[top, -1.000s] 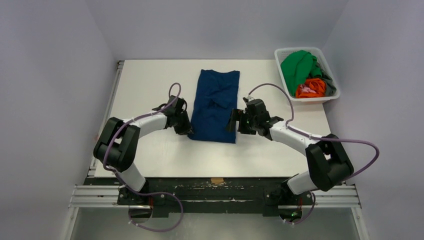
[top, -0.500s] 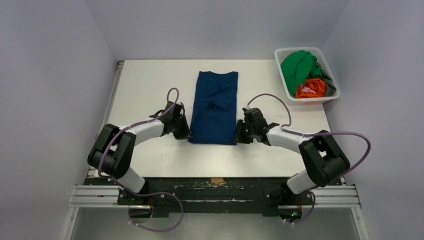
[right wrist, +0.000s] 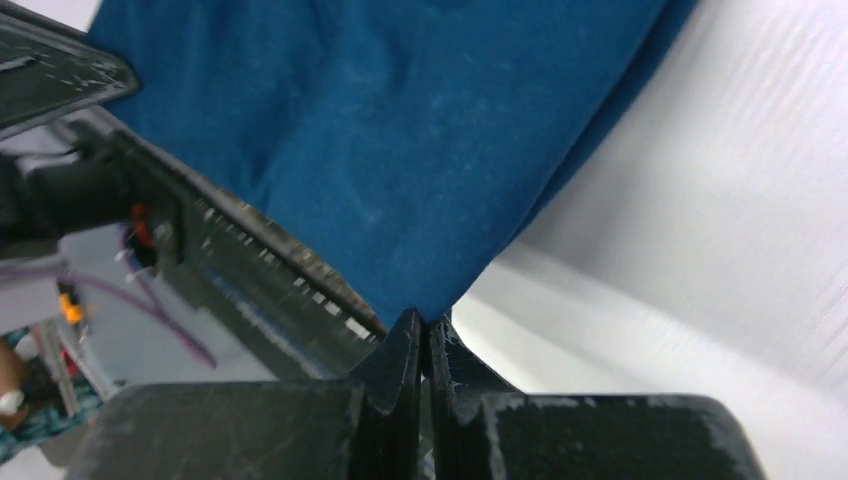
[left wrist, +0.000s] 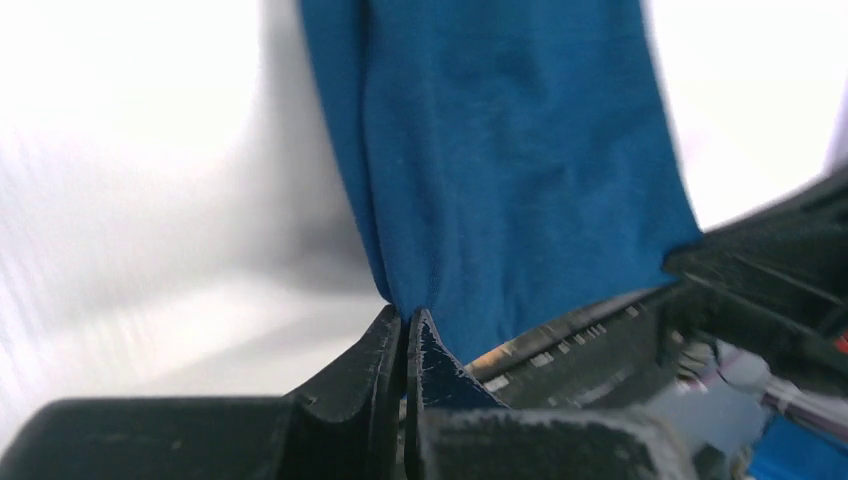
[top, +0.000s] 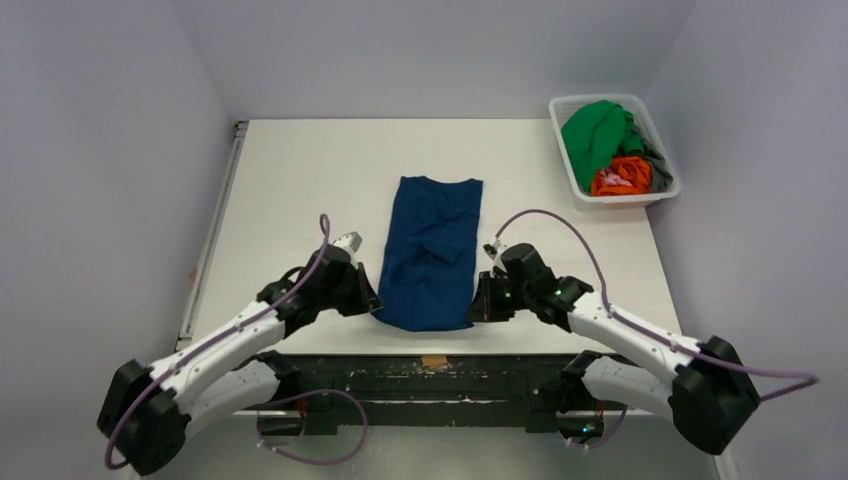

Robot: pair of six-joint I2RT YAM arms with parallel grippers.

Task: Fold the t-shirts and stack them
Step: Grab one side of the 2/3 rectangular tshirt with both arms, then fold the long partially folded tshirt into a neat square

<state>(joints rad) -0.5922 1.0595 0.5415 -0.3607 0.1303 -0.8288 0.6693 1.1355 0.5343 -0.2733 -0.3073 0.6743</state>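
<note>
I see the white basket [top: 628,200] at 2 o'clock on the worktop [top: 290,180], at its far right corner. It holds three bunched shirts: a green shirt [top: 595,135] filling the far half, an orange shirt [top: 620,178] at the near side, and a dark grey shirt [top: 655,168] against the right wall.

The navy shirt [top: 432,250] lies outside the basket, folded into a long strip running from 12 to 6 o'clock at the middle of the worktop. Its near hem lies close to the worktop's near edge.

The left end effector [left wrist: 405,320] is pinched closed on the strip's near left corner. The right end effector [right wrist: 425,325] is pinched closed on the near right corner. In both wrist views the cloth runs into the closed fingertips.

Compared with half a second ago, I note that both arms have drawn back toward 6 o'clock and are now folded back at the elbows. The whole strip has slid with them, so its far hem sits further from the far edge. The basket and its contents have not moved.
</note>
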